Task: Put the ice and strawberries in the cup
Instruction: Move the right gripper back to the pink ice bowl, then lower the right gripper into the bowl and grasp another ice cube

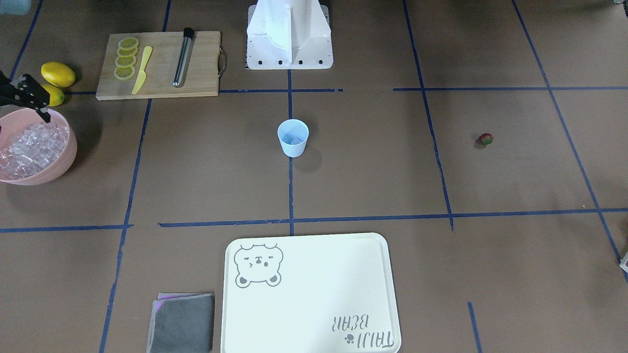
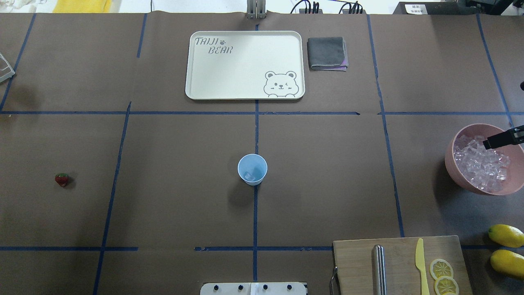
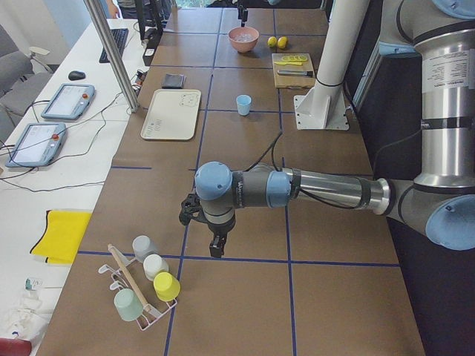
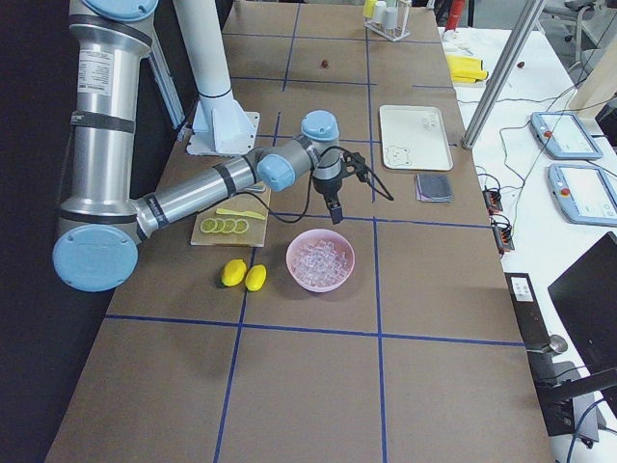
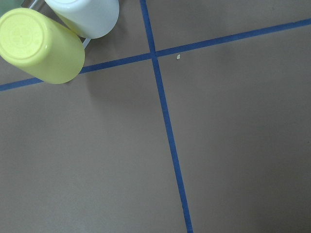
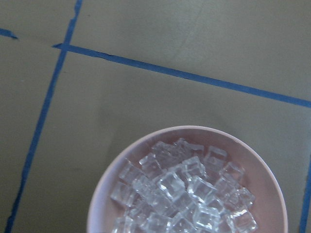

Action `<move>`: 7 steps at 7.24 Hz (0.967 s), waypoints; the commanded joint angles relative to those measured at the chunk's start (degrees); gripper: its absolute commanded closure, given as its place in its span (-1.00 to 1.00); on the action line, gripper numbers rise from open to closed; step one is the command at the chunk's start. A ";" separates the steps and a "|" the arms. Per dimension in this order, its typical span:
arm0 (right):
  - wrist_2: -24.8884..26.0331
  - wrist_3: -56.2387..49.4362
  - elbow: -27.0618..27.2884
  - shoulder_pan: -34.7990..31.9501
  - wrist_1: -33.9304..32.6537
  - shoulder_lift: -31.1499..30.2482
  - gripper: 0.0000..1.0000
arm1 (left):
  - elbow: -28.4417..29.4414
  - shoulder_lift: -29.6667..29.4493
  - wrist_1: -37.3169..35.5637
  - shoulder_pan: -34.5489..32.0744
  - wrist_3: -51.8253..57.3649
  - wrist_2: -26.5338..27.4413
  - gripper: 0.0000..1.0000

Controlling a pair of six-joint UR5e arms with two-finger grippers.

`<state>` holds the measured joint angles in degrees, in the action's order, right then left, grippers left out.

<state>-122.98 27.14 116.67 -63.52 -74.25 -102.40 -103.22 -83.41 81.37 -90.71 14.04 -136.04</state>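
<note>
Ice piled in pink bowl; cup at centre; strawberry far to L.
Ice: small clear glassy cubes, too many to count, 1 heap, at table's R end; 1 cup, light blue, upright, w/ a clear bit inside; 1 strawberry, red w/ green cap, well apart from cup; 2 lemons near bowl; R gripper over bowl's rim, L gripper above bare table; can't tell if either is parted or clamped.
</note>
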 commanded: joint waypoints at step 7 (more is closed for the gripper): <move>0.55 10.83 -12.69 3.76 19.15 -1.04 -0.67 | -0.05 0.09 0.02 0.10 -0.07 -2.30 -1.00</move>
<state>-122.39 38.11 103.99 -60.21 -55.16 -103.06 -103.26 -83.31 81.39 -90.62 14.01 -138.34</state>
